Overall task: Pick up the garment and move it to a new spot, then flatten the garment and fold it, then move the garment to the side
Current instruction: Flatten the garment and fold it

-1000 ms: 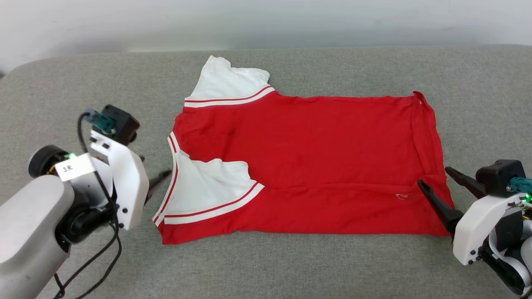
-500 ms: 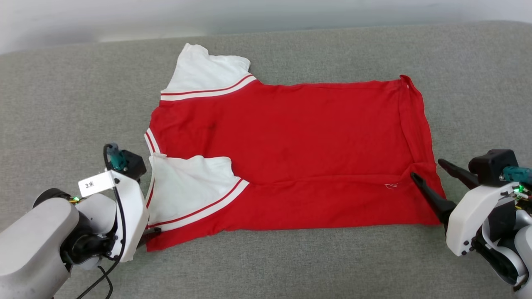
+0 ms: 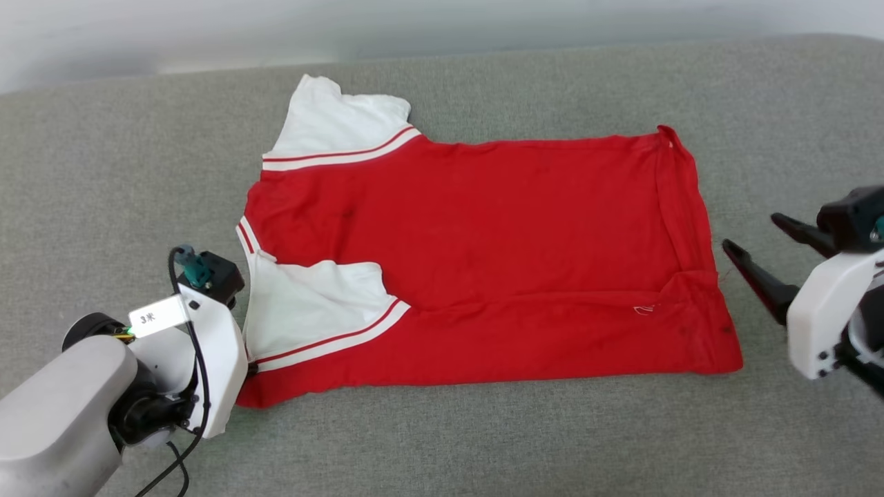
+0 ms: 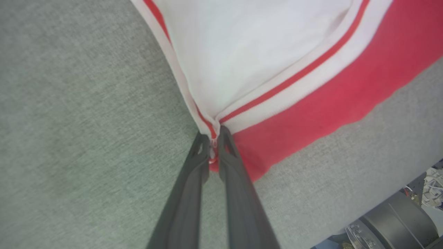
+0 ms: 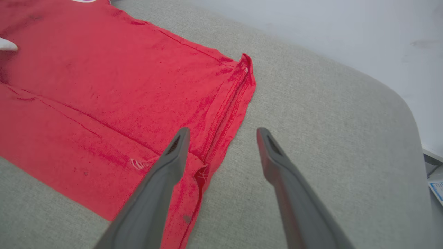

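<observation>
Red garment (image 3: pixel 483 262): left gripper (image 4: pixel 214 135) has just pinched its sleeve corner (image 4: pixel 210 126); right gripper (image 3: pixel 750 230), spread, has left the hem (image 3: pixel 690 228); folding can start.

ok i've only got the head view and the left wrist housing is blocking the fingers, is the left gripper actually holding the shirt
observer: yes. The left wrist view shows the left gripper shut on the edge of the red and white T-shirt.
operator: which bit has it got, sleeve or body
observer: the corner where the white sleeve and its striped trim run down to meet the red body. The cloth puckers in right at the fingertips.
</observation>
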{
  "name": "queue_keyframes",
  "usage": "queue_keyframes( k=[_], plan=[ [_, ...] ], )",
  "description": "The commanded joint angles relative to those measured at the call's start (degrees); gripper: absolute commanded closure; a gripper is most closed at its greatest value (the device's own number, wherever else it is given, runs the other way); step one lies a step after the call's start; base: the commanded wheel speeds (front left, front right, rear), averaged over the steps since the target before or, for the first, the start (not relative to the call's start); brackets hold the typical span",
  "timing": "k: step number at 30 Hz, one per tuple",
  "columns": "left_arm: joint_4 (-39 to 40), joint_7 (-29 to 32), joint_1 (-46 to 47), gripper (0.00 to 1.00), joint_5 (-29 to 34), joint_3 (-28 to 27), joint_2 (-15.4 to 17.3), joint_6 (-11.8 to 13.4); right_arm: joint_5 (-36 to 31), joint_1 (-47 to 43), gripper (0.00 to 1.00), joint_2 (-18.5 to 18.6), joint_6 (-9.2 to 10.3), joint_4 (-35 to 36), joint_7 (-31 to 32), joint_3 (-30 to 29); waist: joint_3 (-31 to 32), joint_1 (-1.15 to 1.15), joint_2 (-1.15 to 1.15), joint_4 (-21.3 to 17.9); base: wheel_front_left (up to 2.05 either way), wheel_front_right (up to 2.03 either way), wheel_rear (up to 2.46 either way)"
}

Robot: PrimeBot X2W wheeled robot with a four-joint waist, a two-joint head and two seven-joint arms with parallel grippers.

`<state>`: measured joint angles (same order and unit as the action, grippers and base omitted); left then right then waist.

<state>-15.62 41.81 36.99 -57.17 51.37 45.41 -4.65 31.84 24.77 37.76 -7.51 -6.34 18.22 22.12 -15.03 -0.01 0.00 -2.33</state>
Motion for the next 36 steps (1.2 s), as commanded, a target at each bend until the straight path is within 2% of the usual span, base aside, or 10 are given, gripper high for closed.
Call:
queue_keyframes(
  k=[1,8,11,13,17,25,30,31,32,36],
  plan=[
    [0.23,-0.48,-0.4,1.0,1.03,0.82,-0.32,-0.39,0.57,1.27,0.0,1.57,0.04,0.98,2.48,0.67,1.0,0.01,0.0,0.19,0.0,0.0,0.0],
    [3.87,-1.77,-0.17,1.0,1.97,0.53,0.95,-0.13,8.98,5.46,0.0,9.53,0.04,5.9,25.73,5.61,2.3,0.01,0.0,0.49,0.0,0.0,0.0],
    [5.54,-1.89,0.2,1.0,2.45,0.41,1.39,0.22,11.88,5.67,0.0,9.65,0.03,5.64,32.73,7.34,1.7,0.01,0.0,0.85,0.0,0.0,0.0],
    [6.54,-1.94,0.57,1.0,2.65,0.39,1.39,0.66,12.61,6.22,0.0,8.94,0.04,4.81,35.11,7.56,0.96,0.01,0.0,1.15,0.0,0.0,0.0],
    [7.98,-2.03,1.42,1.0,3.23,0.18,1.18,0.97,12.0,6.15,0.0,5.78,0.04,0.99,36.23,8.35,-0.84,0.01,0.0,1.91,0.0,0.0,0.0],
    [8.98,-2.83,2.54,1.0,3.97,-0.1,0.77,1.14,12.24,2.79,0.0,-1.57,0.02,-9.47,32.27,12.75,-3.76,0.01,0.0,3.21,0.0,0.0,0.0],
    [8.39,-3.59,1.2,1.0,3.52,0.12,0.66,1.14,15.01,1.82,0.0,-2.89,-0.06,-12.79,29.11,16.03,-3.05,0.01,0.0,3.02,0.0,0.0,0.0],
    [8.17,-3.7,0.8,1.0,3.38,0.11,0.67,1.17,15.35,2.43,0.58,-2.49,-0.06,-12.8,28.14,16.2,-2.61,0.01,0.0,2.87,0.0,0.0,0.0],
    [7.95,-3.92,0.4,1.0,3.06,0.04,0.66,1.25,15.87,3.1,1.0,-1.98,-0.06,-12.67,27.26,16.17,-2.07,0.01,0.0,2.71,0.0,0.0,0.0],
    [7.47,-5.11,-0.93,1.0,1.88,-0.56,1.26,1.42,17.2,5.63,1.0,1.81,-0.03,-11.09,23.67,16.03,0.69,0.01,0.0,2.18,0.0,0.0,0.0]
  ],
)
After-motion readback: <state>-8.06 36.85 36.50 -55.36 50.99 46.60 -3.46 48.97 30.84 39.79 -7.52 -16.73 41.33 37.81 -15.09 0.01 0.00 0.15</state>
